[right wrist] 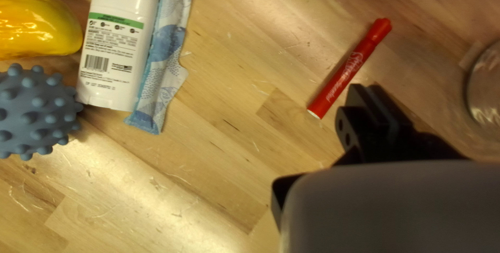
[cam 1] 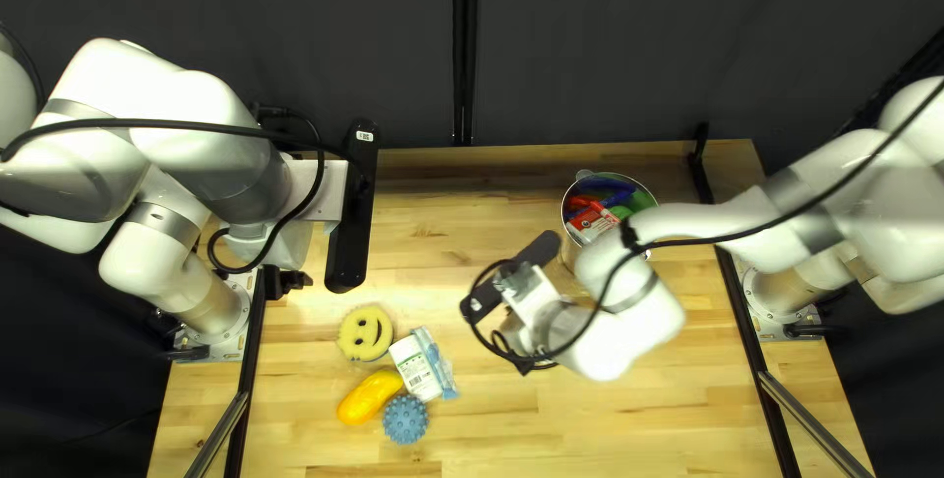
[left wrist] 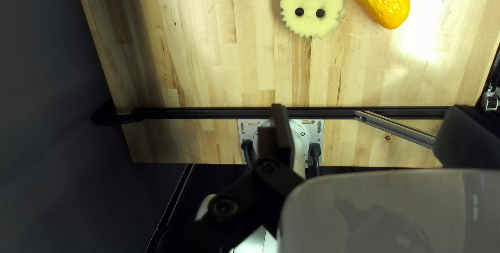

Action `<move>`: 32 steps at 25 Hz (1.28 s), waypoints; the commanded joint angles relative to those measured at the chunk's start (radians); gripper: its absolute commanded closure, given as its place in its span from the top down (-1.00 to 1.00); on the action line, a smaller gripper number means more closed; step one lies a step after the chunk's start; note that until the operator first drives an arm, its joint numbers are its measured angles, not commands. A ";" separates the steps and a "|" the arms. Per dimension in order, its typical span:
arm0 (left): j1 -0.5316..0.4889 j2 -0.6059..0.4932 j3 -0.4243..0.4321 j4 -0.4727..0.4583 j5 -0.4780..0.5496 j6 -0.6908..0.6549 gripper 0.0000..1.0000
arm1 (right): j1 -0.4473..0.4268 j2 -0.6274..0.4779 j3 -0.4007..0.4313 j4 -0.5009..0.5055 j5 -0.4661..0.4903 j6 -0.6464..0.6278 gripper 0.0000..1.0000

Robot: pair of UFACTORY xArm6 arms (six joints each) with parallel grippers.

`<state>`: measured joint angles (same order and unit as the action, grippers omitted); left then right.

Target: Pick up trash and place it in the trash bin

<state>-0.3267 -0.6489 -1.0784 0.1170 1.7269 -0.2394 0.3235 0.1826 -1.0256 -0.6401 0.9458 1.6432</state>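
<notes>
At the near edge of the table (cam 1: 664, 404) sits a little heap. A blue spiky ball (cam 1: 405, 419) is nearest, with a glossy yellow oblong toy (cam 1: 369, 397) just beside it. A white deodorant stick (cam 1: 414, 369) lies flat against them. Pressed along the stick's side is a crumpled blue patterned wrapper (cam 1: 444, 373), pale with darker leafy prints and sealed at its ends. A yellow smiley sponge (cam 1: 364, 333) rests just behind the heap.

Further in, the right gripper (cam 1: 512, 276) hangs above the middle of the table. Whether it is wide or narrow I cannot tell from here. In the right wrist view a red marker (right wrist: 349, 69) lies flat on the wood just ahead of the gripper. It is slim and capped, with pale print along its barrel, and nothing grips it. It lies between the heap and the bin.

Beyond that stands the round metal trash bin (cam 1: 565, 206). It holds red, blue and green pieces and a red-and-white packet.

At the left, the left gripper (left wrist: 363, 120) spreads wide and empty above its own arm's base. The dark curtain (cam 1: 590, 43) hangs behind the far edge.
</notes>
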 commanded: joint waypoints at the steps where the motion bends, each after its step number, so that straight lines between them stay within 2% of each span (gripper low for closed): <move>1: 0.000 0.000 0.000 0.000 0.000 0.000 1.00 | -0.048 -0.032 0.113 0.032 -0.109 -0.019 1.00; 7: 0.000 0.000 0.000 0.000 0.000 0.000 1.00 | -0.040 -0.088 0.206 0.098 -0.143 -0.073 1.00; 15: 0.000 0.000 0.000 0.000 0.000 0.000 1.00 | 0.013 -0.107 0.247 0.146 -0.122 -0.051 1.00; 21: 0.000 0.000 0.000 0.000 0.000 0.000 1.00 | -0.002 -0.071 0.310 0.097 -0.239 0.058 1.00; 32: 0.000 0.000 0.000 0.000 0.000 0.000 1.00 | -0.042 0.019 0.246 0.021 -0.275 0.228 1.00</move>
<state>-0.3267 -0.6489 -1.0784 0.1170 1.7269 -0.2394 0.2911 0.1802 -0.7671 -0.6040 0.6834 1.8454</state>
